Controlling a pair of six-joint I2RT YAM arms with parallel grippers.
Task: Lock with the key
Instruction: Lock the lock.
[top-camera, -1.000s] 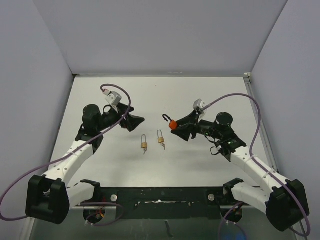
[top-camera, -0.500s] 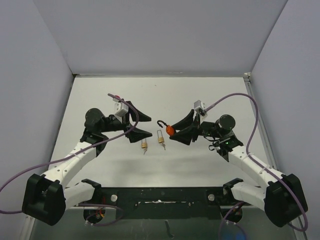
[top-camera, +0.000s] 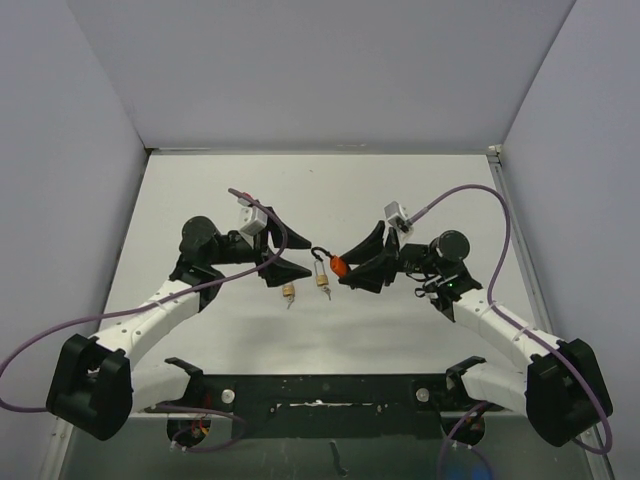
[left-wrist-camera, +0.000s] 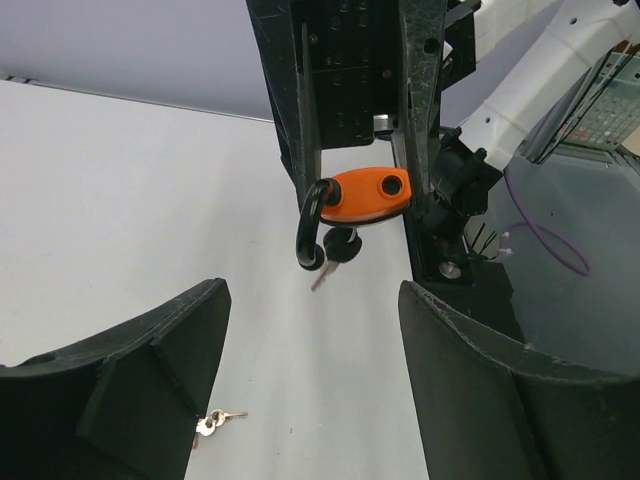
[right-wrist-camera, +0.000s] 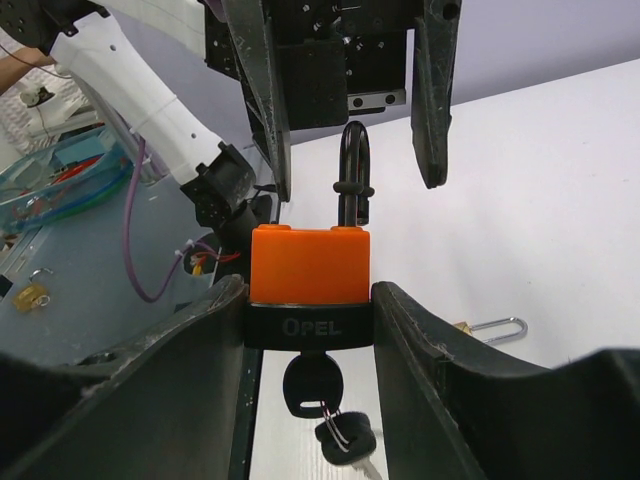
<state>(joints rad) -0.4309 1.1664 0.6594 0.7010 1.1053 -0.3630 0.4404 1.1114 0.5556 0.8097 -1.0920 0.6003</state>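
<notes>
Padlock first: your orange padlock (top-camera: 338, 265) is off the tabletop (top-camera: 420, 190), up in the air near the middle. It is clamped in your right gripper (top-camera: 343, 268) — the two fingers (right-wrist-camera: 180, 380) press its black base from both sides, with the word OPEL facing the right wrist camera.

Key (right-wrist-camera: 309, 384) sits in the keyhole at the bottom of the base, and a second black-headed key hangs off it on a ring.

Black shackle (left-wrist-camera: 308, 232) points away from your right gripper toward the left arm. In the left wrist view it reads as a hook with its free end out of the body, so it looks unlatched.

Your left gripper (left-wrist-camera: 312, 300) faces the lock head-on, jaws apart, nothing between the pads. From the right wrist view its fingers (right-wrist-camera: 262, 100) stand one on each side of the shackle, clear of it — you cannot tell whether the tips reach level with the shackle.

On the tabletop just below the held lock lie two more locks. One brass padlock (top-camera: 288, 291) is under your left gripper, and a second brass padlock (top-camera: 324, 281) lies just beside it to the right. Both have shackles pointing to the far wall and small keys (left-wrist-camera: 218, 420) at their near ends.
</notes>
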